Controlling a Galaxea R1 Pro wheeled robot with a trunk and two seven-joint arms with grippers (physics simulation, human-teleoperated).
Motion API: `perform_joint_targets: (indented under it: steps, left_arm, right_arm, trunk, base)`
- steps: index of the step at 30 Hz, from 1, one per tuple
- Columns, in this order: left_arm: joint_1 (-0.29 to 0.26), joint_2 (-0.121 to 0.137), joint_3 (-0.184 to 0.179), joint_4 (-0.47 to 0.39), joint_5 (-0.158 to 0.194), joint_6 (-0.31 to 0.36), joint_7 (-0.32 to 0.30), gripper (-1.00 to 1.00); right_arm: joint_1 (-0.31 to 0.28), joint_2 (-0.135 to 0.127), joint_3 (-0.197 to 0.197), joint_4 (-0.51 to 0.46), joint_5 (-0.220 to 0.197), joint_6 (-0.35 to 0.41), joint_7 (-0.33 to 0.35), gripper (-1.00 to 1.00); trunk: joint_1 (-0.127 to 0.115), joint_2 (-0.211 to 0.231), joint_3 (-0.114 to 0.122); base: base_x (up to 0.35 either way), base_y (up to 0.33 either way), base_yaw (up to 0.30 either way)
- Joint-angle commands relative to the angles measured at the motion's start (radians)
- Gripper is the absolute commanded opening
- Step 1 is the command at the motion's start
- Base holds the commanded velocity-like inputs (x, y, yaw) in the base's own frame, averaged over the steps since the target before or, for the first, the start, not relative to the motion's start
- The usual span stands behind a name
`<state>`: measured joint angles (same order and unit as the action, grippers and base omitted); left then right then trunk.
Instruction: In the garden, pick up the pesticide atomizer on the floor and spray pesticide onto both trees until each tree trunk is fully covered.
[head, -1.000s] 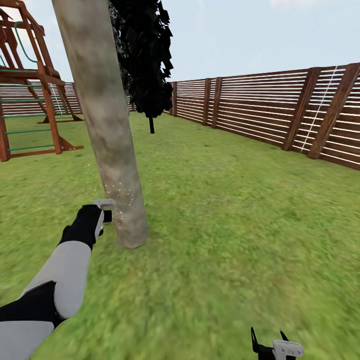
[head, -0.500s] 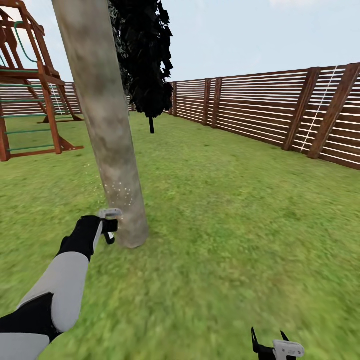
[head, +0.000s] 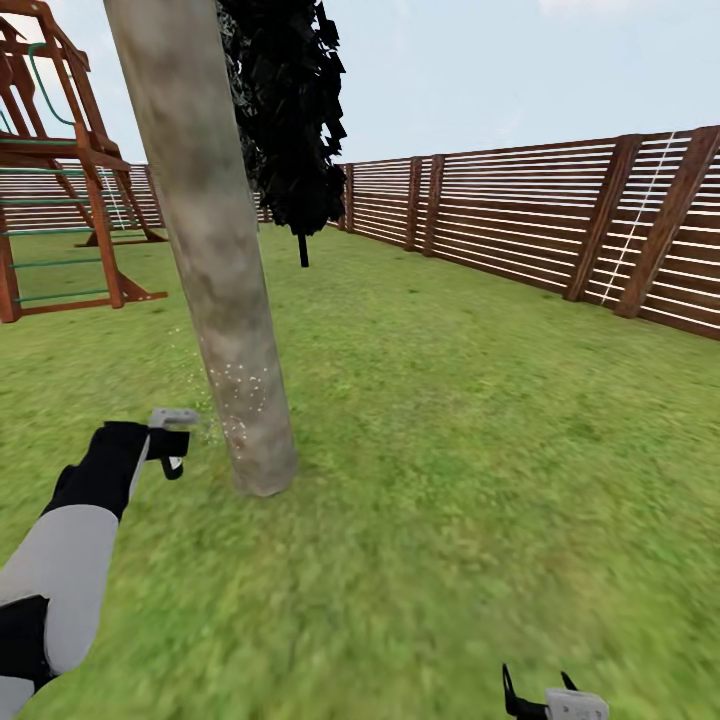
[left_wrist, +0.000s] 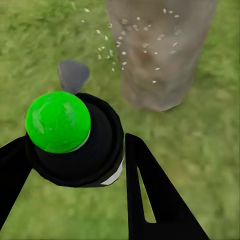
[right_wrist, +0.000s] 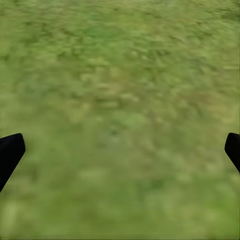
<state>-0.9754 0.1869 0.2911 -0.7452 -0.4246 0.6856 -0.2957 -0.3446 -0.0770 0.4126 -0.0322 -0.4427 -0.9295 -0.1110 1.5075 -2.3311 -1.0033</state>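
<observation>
A thick pale grey-beige tree trunk (head: 225, 300) rises from the lawn at centre left, leaning slightly, with white spray specks on its lower part (head: 240, 385). My left gripper (head: 165, 445) is shut on the pesticide atomizer (head: 172, 428), held just left of the trunk's base and a short gap from it. In the left wrist view the atomizer's green cap and black body (left_wrist: 60, 122) sit between the two black fingers (left_wrist: 155, 200), pointed at the trunk (left_wrist: 157, 55), with droplets in the air. My right gripper (head: 540, 698) hangs open over grass at the bottom edge.
A dark conifer (head: 290, 110) stands behind the trunk. A wooden play frame with a green ladder (head: 60, 200) is at the far left. The brown slat fence (head: 560, 230) runs along the back and right. Lawn (head: 480, 450) stretches to the right.
My left arm has drawn to the left and away from the trunk with the atomizer still held. The right gripper has sunk slightly at the bottom edge.
</observation>
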Motion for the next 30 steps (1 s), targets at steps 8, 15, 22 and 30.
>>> perform_joint_targets:
  steps: [8,15,22,30]
  left_arm:
    - [-0.001,-0.009,0.0,-0.02,0.001,-0.002,-0.097,-1.0]
    - [-0.003,-0.061,-0.01,-0.092,-0.008,0.001,-0.097,-1.0]
    - [-0.013,-0.055,-0.011,-0.158,-0.005,0.129,-0.105,-1.0]
    - [-0.019,-0.118,-0.138,-0.272,-0.002,0.203,-0.105,-1.0]
  right_arm:
    - [-0.001,0.002,-0.002,0.0,0.002,0.0,0.0,1.0]
    - [-0.001,0.002,-0.003,0.002,0.004,0.001,0.0,1.0]
    - [0.0,0.002,-0.003,0.002,0.004,0.001,0.0,1.0]
    - [0.0,0.002,-0.003,0.002,0.004,0.001,0.0,1.0]
  trunk:
    - [0.0,0.0,0.0]
    - [0.0,0.0,0.0]
    - [0.0,0.0,0.0]
    - [0.0,0.0,0.0]
  base:
    - [0.0,0.0,0.0]
    - [0.0,0.0,0.0]
    - [0.0,0.0,0.0]
    - [-0.081,-0.027,0.0]
